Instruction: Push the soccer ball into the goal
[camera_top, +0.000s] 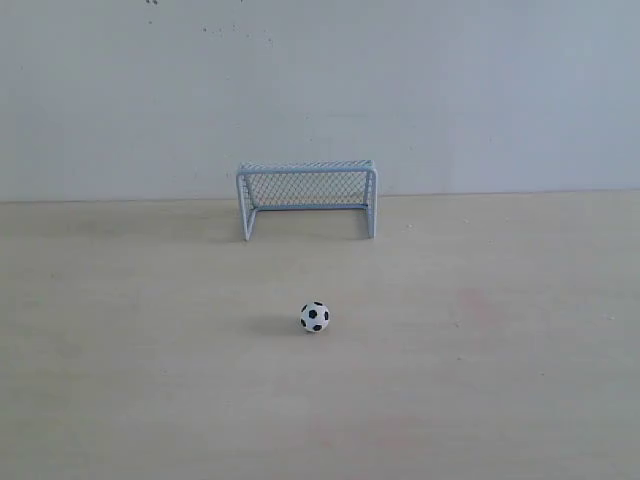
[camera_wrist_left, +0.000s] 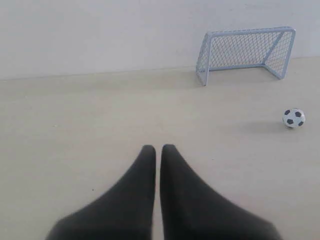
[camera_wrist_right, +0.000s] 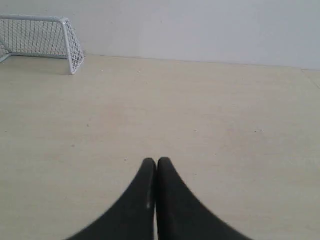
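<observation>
The small black-and-white soccer ball (camera_top: 314, 317) rests on the pale wooden table, a short way in front of the goal (camera_top: 306, 196), whose white frame and mesh netting stand against the back wall with the opening facing the ball. Neither arm shows in the exterior view. In the left wrist view my left gripper (camera_wrist_left: 158, 148) is shut and empty, with the soccer ball (camera_wrist_left: 294, 118) and the goal (camera_wrist_left: 246, 51) well away from it. My right gripper (camera_wrist_right: 156, 161) is shut and empty too; only a corner of the goal (camera_wrist_right: 42, 39) shows there, and the ball is out of that view.
A plain light wall (camera_top: 320, 90) rises right behind the goal. The wooden tabletop (camera_top: 150, 380) stretches to both sides and toward the front.
</observation>
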